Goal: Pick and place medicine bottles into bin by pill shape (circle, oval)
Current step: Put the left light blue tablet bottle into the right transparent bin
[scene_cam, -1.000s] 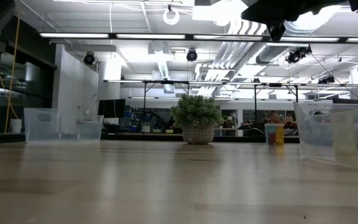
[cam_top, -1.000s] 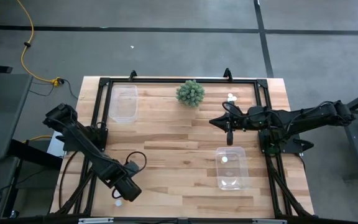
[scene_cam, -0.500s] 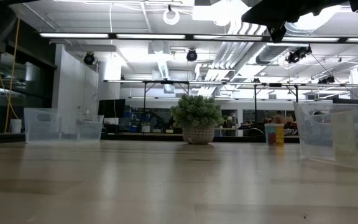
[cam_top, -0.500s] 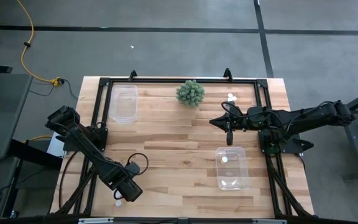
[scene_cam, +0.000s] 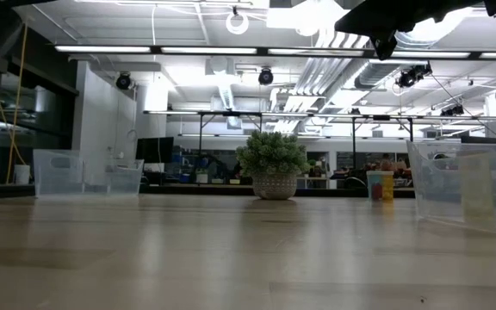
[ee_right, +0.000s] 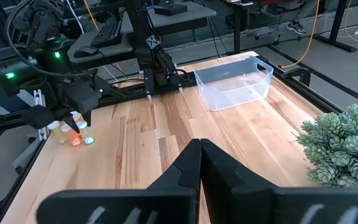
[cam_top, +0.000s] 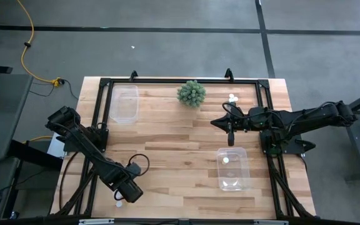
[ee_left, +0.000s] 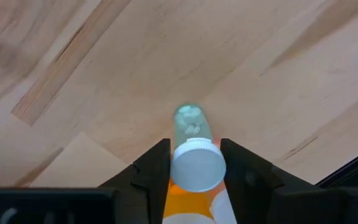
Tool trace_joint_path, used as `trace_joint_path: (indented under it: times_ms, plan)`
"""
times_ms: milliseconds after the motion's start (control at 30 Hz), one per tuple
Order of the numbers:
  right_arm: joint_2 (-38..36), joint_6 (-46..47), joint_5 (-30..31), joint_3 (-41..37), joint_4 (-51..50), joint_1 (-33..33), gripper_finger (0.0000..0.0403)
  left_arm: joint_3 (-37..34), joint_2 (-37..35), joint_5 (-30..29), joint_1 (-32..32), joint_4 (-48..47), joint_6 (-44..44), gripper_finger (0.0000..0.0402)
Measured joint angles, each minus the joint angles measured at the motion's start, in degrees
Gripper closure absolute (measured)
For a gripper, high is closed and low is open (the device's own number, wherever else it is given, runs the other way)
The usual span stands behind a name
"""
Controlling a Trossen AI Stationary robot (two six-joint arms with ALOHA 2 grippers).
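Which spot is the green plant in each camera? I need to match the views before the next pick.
High view: green plant at the table's far edge, near the middle.
Low view: centre of the picture, in its pale pot.
Left wrist view: not in it.
Right wrist view: at the right edge.
Shared landmark: the empty clear bin beside it along the far edge.

A grey concrete floor (cam_top: 167, 50) with dark seams surrounds the wooden table (cam_top: 167, 134). A yellow cable (cam_top: 27, 37) trails at upper left. In the low view, fluorescent ceiling lights (scene_cam: 188, 49), white ducts (scene_cam: 334, 52) and distant shelving fill the room.
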Motion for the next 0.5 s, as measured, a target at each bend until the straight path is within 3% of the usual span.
trace_joint_path:
  times_ms: [267,500]
  plan:
    - [0.00,0.04,-0.02,-0.01,0.07,0.00,0.0403,0.00,-1.87,2.15,0.90,-2.26,5.74,0.0289]
    - [0.00,1.08,-0.07,-0.01,2.62,0.01,0.0403,0.00,-10.19,2.29,6.66,-6.51,15.26,0.0287]
